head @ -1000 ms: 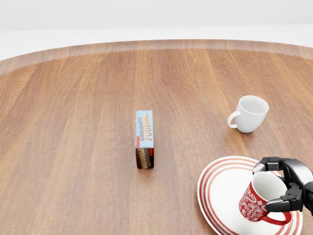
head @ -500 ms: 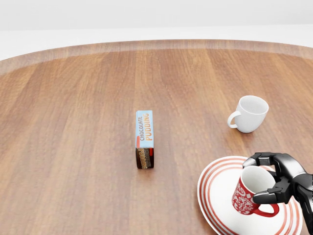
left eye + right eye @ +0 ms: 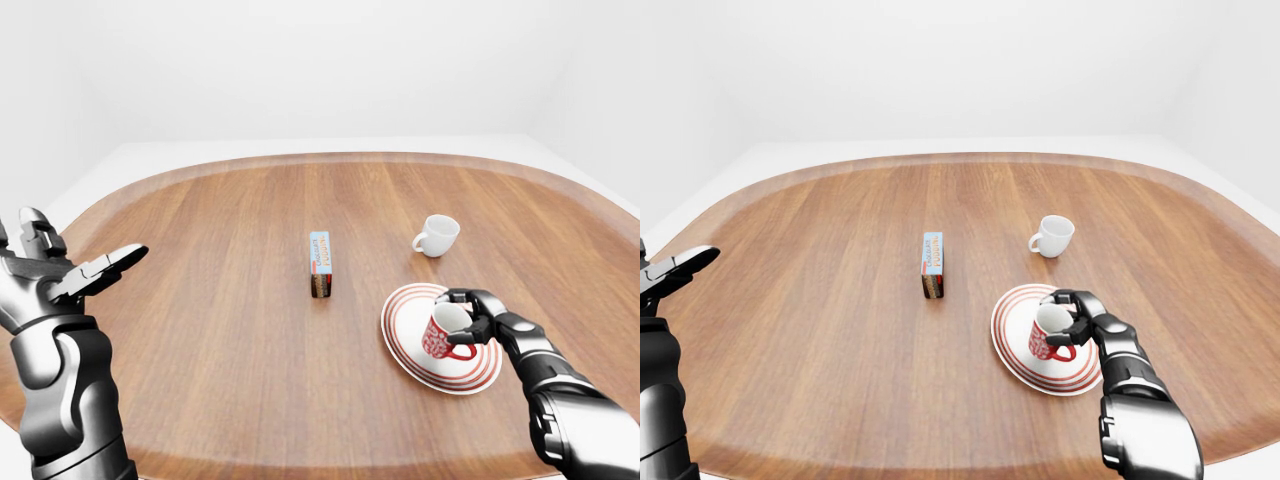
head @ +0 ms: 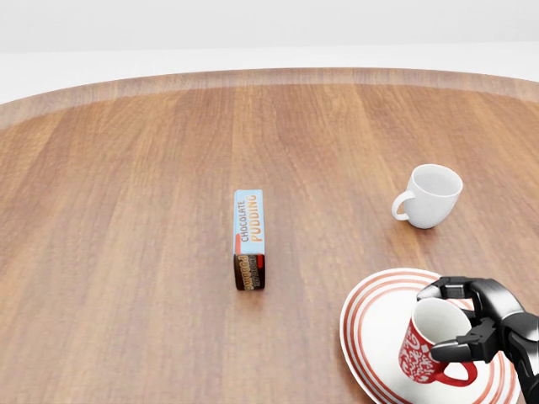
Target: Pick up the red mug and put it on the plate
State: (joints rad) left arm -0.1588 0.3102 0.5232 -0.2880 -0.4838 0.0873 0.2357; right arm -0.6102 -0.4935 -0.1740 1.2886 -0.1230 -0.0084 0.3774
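Observation:
The red mug (image 4: 424, 352), patterned in white, sits tilted over the right part of the red-striped white plate (image 4: 375, 324) at the head view's lower right. My right hand (image 4: 440, 320) is shut on it, with fingers (image 4: 450, 292) curled over the rim and the thumb by the handle. Whether the mug's base touches the plate I cannot tell. My left hand (image 3: 95, 270) is raised at the far left of the left-eye view, off the table's edge, open and holding nothing.
A white mug (image 4: 431, 195) stands above the plate in the head view. A chocolate pudding box (image 4: 249, 239) lies near the middle of the round wooden table (image 4: 126, 210). The table edge (image 3: 300, 462) runs just below the plate.
The right hand has moved the red mug slightly left over the plate, then lowered it closer to the plate. The camera and the other things have not moved.

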